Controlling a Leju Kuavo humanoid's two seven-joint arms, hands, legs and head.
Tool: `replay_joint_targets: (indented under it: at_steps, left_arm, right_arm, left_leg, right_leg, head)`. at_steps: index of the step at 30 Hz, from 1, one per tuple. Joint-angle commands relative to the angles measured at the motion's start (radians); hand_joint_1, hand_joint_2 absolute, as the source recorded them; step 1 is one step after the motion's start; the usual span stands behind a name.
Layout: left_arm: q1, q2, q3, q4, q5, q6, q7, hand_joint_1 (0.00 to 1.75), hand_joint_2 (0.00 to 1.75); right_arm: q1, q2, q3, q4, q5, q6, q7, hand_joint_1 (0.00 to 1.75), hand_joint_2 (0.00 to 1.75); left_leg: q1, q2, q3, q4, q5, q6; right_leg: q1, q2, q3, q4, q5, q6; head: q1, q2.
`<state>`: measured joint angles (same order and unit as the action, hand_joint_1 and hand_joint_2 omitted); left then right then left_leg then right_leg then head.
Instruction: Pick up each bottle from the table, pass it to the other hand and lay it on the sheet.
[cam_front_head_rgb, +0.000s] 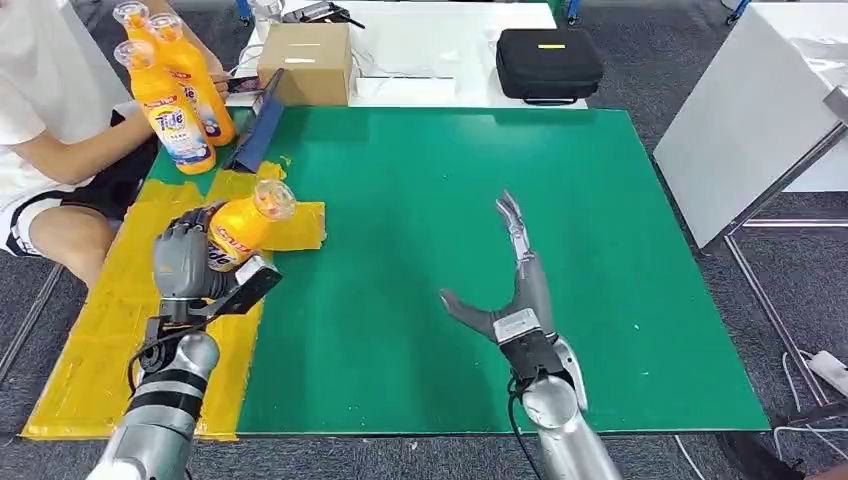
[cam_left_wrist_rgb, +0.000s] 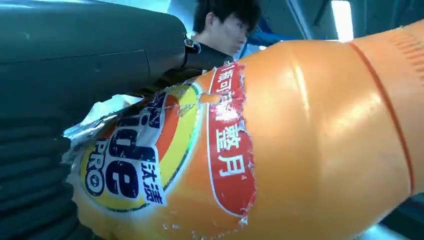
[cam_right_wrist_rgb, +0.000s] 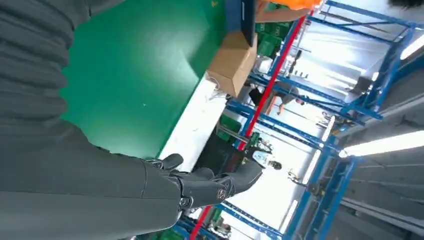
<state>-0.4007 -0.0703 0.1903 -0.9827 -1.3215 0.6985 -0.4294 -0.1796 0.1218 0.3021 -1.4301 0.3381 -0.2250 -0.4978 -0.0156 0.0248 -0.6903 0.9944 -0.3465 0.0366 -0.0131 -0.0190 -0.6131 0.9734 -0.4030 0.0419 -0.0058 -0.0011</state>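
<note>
Orange bottle (cam_front_head_rgb: 240, 228) in left hand (cam_front_head_rgb: 182, 255); three bottles (cam_front_head_rgb: 172, 95) standing near person (cam_front_head_rgb: 45, 110)

A green mat (cam_front_head_rgb: 450, 250) covers most of the table, and a yellow sheet (cam_front_head_rgb: 110, 330) lies along its left edge, one wrinkled flap lapping over onto the green. Beyond the mat a white tabletop (cam_front_head_rgb: 430, 40) carries a cardboard box (cam_front_head_rgb: 308, 62) and a black zipped case (cam_front_head_rgb: 549, 63) well apart from it, with a flat white item (cam_front_head_rgb: 395, 87) between them (too indistinct to name). A dark blue board (cam_front_head_rgb: 258, 125) leans beside the box, at the mat's far left corner.
</note>
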Motion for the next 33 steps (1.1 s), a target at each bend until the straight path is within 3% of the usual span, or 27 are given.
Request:
replay_joint_targets:
  at_steps: [1, 4, 5, 6, 7, 12, 13, 14, 15, 19, 27, 33]
  left_arm:
    - [-0.026, 0.191, -0.192, 0.225, -0.249, 0.000, 0.345, 1.75, 1.75]
    - [-0.033, 0.205, -0.253, 0.283, -0.249, 0.000, 0.387, 1.75, 1.75]
    - [-0.110, 0.204, -0.317, 0.391, -0.243, 0.000, 0.421, 1.75, 1.75]
    - [-0.055, 0.217, -0.355, 0.354, -0.249, 0.000, 0.449, 1.75, 1.75]
    - [-0.089, 0.247, -0.531, 0.434, -0.249, 0.000, 0.530, 1.75, 1.75]
    - [-0.104, 0.204, -0.677, 0.501, -0.249, 0.000, 0.562, 1.75, 1.75]
    - [-0.100, 0.190, -0.697, 0.503, -0.249, 0.000, 0.588, 1.55, 1.75]
    - [-0.094, 0.182, -0.679, 0.501, -0.249, 0.000, 0.580, 0.10, 1.75]
    - [-0.094, 0.178, -0.667, 0.504, -0.249, 0.000, 0.578, 0.00, 1.75]
    - [-0.081, 0.163, -0.566, 0.470, -0.248, 0.000, 0.540, 0.00, 1.75]
    - [-0.080, 0.161, -0.557, 0.469, -0.249, 0.000, 0.537, 0.00, 1.75]
    - [-0.061, 0.140, -0.450, 0.424, -0.249, 0.000, 0.487, 0.00, 1.75]
  right_arm:
    - [-0.037, -0.107, 0.004, -0.048, -0.065, -0.023, 0.016, 0.00, 1.75]
    - [-0.040, -0.109, -0.004, -0.040, -0.096, 0.001, 0.019, 0.00, 1.75]
    - [-0.042, -0.116, -0.001, -0.040, -0.132, 0.018, 0.023, 0.00, 1.75]
    - [-0.052, -0.116, -0.002, -0.020, -0.132, 0.023, 0.022, 0.00, 1.75]
    - [-0.063, -0.121, 0.003, -0.005, -0.141, 0.044, 0.014, 0.00, 1.75]
    - [-0.090, -0.111, 0.020, 0.038, -0.143, 0.064, 0.011, 0.00, 1.75]
    - [-0.097, -0.107, 0.030, 0.052, -0.140, 0.069, 0.012, 0.00, 1.75]
    - [-0.100, -0.105, 0.037, 0.060, -0.138, 0.071, 0.011, 0.00, 1.75]
    - [-0.101, -0.105, 0.043, 0.063, -0.135, 0.073, 0.010, 0.00, 1.75]
    - [-0.094, -0.103, 0.059, 0.073, -0.125, 0.076, 0.011, 0.00, 1.75]
    - [-0.094, -0.103, 0.060, 0.074, -0.125, 0.076, 0.011, 0.00, 1.75]
    - [-0.093, -0.100, 0.072, 0.085, -0.103, 0.076, 0.014, 0.00, 1.75]
  left_leg:
    - [0.001, -0.001, 0.008, 0.000, -0.003, -0.003]
    - [0.001, 0.002, 0.005, 0.000, -0.003, -0.003]
    - [0.001, 0.001, 0.009, 0.001, -0.005, -0.005]
    - [0.002, 0.000, 0.010, 0.001, -0.005, -0.005]
    - [0.001, -0.002, 0.008, 0.000, -0.003, -0.004]
    - [0.002, -0.003, 0.009, 0.002, -0.004, -0.004]
    - [0.001, -0.001, 0.005, -0.001, -0.001, -0.003]
    - [0.001, -0.001, 0.008, 0.000, -0.004, -0.004]
    - [0.002, -0.001, 0.010, 0.001, -0.005, -0.004]
    - [0.000, -0.001, 0.005, -0.001, -0.001, -0.002]
    - [0.001, -0.003, 0.009, 0.000, -0.002, -0.003]
    - [0.000, -0.003, 0.009, 0.000, -0.002, -0.003]
  right_leg:
    - [0.000, 0.002, 0.007, 0.000, -0.003, -0.002]
    - [0.000, 0.004, 0.004, 0.000, -0.001, -0.002]
    - [0.001, 0.003, 0.008, 0.001, -0.003, -0.003]
    - [0.001, 0.003, 0.009, 0.001, -0.004, -0.003]
    - [0.000, 0.000, 0.007, 0.000, -0.003, -0.002]
    - [0.000, 0.001, 0.004, 0.001, -0.004, -0.002]
    - [0.000, 0.002, 0.004, -0.002, -0.001, -0.002]
    - [0.000, 0.004, 0.008, -0.001, -0.003, -0.002]
    - [0.000, 0.004, 0.010, 0.000, -0.004, -0.002]
    - [0.000, 0.002, 0.005, -0.001, -0.001, -0.001]
    - [0.000, 0.003, 0.009, -0.001, -0.002, -0.002]
    - [0.000, 0.003, 0.010, -0.001, -0.003, -0.003]
  head:
    - [0.000, 0.000]
    - [0.000, 0.000]
    - [0.000, 0.000]
    - [0.000, 0.000]
    - [0.000, 0.000]
    - [0.000, 0.000]
    - [0.000, 0.000]
    - [0.000, 0.000]
    - [0.000, 0.000]
    - [0.000, 0.000]
    - [0.000, 0.000]
    - [0.000, 0.000]
